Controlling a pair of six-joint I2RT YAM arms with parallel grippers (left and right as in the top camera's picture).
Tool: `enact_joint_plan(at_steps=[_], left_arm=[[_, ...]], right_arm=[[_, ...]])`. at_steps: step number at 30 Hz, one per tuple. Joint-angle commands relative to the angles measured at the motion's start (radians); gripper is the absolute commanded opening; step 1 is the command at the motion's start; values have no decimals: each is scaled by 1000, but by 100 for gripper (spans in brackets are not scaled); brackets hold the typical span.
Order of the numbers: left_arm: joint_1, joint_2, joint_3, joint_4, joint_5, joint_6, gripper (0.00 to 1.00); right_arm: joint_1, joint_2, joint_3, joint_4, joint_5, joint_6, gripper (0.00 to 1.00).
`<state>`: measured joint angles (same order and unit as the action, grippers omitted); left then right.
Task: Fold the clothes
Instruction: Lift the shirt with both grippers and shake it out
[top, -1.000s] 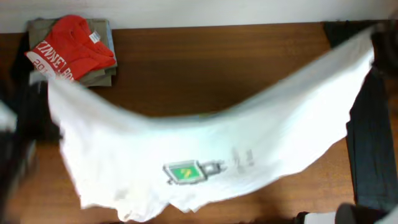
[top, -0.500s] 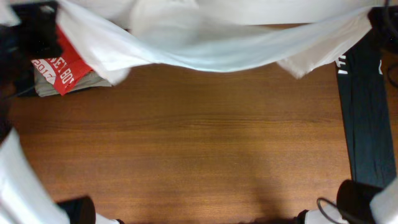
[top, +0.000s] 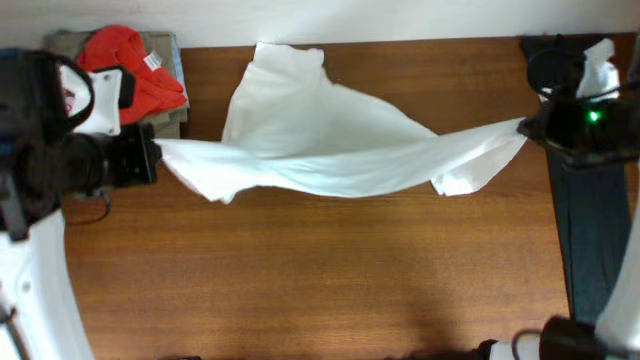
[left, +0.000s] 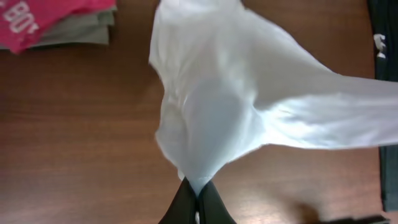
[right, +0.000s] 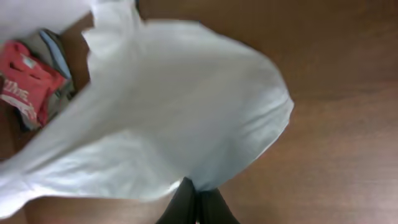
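Note:
A white T-shirt (top: 330, 150) hangs stretched between my two grippers over the far half of the wooden table, sagging in the middle, its far part draped on the table top. My left gripper (top: 155, 160) is shut on the shirt's left end; in the left wrist view the white T-shirt (left: 217, 112) runs into the closed jaws (left: 198, 190). My right gripper (top: 525, 128) is shut on the shirt's right end; in the right wrist view the white T-shirt (right: 168, 118) meets the closed jaws (right: 198, 190).
A stack of folded clothes with a red shirt (top: 125, 75) on top lies at the far left corner, also in the left wrist view (left: 43, 18) and right wrist view (right: 28, 84). A dark garment (top: 590, 230) lies along the right edge.
The shirt was flung up toward the far edge and has come down; both grippers have lowered, and the shirt now hangs lower and narrower between them.

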<state>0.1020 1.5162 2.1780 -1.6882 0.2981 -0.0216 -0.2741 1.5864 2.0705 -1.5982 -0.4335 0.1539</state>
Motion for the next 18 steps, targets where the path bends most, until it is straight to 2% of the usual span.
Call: enact_joint_plan(at_steps=[1,3,4,5,8,11,14,17,18], left_arm=[[3,-41,-58,0,-57,14,0],[3,-49,-126,0,-95,14,1],[3,-49,-175,5,-97,15,1],[3,-49,-241,25,-97,15,0],[3,-48,-332,121,-97,8,1],[3,-112,-309,166,-124,-46,0],[3,-182,-292,193,-109,-45,1],[3,-103,-314,356,-8,-45,1],[3,-51,-327,490,29,-46,1]], right_arm=[[6,-114,0,-23,122,0,4],[5,-126,0,-38,176,16,4],[5,-126,0,-16,276,77,4],[3,-127,2,64,352,98,4],[-2,-127,24,203,273,99,4],[-1,-127,101,109,241,98,4],[-1,-117,127,41,159,66,4],[39,-7,127,107,126,76,4],[95,66,127,237,93,91,4]])
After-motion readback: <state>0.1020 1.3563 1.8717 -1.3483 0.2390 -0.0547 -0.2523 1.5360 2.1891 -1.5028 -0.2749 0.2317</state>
